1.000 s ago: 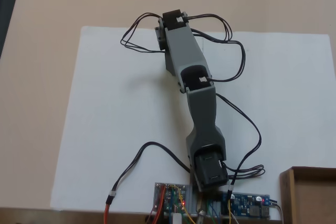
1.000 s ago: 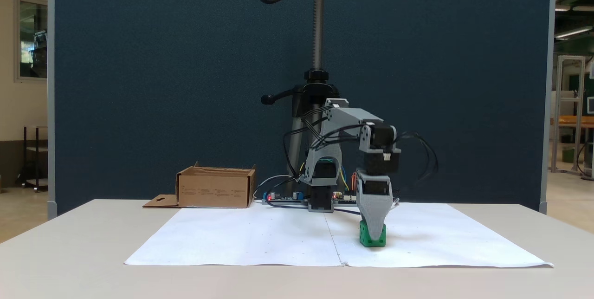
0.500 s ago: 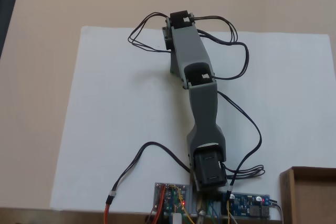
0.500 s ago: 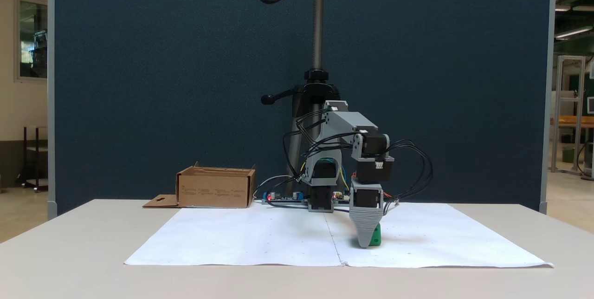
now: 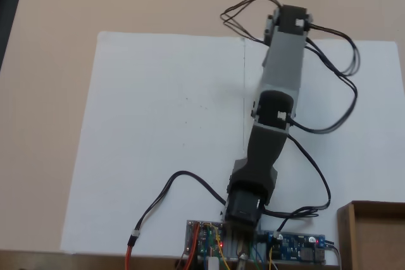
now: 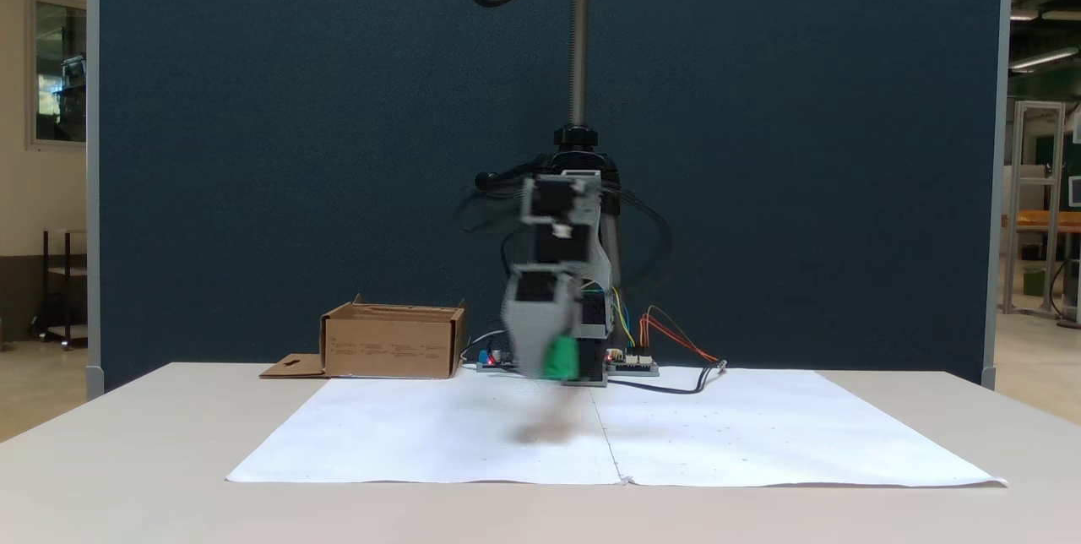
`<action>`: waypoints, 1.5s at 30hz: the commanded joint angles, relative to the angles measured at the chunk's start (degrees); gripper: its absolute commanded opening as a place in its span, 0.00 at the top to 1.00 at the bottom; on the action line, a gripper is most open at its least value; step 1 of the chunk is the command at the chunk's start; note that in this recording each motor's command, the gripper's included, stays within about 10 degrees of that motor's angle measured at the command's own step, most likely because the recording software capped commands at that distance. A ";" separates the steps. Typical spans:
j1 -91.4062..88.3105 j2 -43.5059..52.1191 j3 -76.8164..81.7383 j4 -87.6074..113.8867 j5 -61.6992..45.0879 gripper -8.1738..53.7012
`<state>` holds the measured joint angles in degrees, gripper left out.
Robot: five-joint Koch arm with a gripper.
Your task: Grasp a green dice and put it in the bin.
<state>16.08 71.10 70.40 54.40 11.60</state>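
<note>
fingers point(image 6: 545, 368) gripping green dice point(image 6: 561, 357) (blurred), airborne

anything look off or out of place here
Nothing stands out. The gripper, blurred by motion, carries the green dice above the white paper; the bin sits upright, with one flap lying flat on the table beside it.

green dice point(image 6: 559, 357), brown bin point(image 6: 391, 345)

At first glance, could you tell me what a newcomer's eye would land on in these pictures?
Probably the motion-blurred grey arm in mid-frame of a fixed view, with the green dice at the gripper lifted off the white paper. Next, the bin at the table's back left, apart from the arm.
</note>
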 commanded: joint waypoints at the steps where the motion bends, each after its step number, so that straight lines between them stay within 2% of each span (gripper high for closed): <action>1: 9.05 7.56 -2.46 2.29 -6.86 0.68; 6: 29.34 15.73 -2.55 7.03 -16.52 0.68; 8: 37.60 16.00 -4.31 9.32 -19.16 0.68; 16: 72.05 15.38 -6.59 9.84 -31.99 0.68; 21: 95.17 9.23 -6.59 4.13 -38.32 0.68; 24: 95.89 6.59 -6.50 4.13 -38.85 0.67; 25: 95.80 5.45 -6.50 4.22 -38.76 0.59; 26: 95.80 4.48 -6.33 4.75 -38.67 0.41; 29: 95.80 3.69 -5.71 4.66 -37.18 0.23; 33: 95.71 3.34 -5.71 2.20 -34.63 0.23; 37: 92.20 5.27 -7.12 -2.55 -24.70 0.23; 39: 87.10 8.88 -9.76 -2.55 -20.23 0.23; 40: 78.33 14.68 -10.28 -2.46 -15.31 0.23; 45: 60.93 19.42 -10.28 -0.35 -5.36 0.23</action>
<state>82.44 88.42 62.58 54.93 -0.35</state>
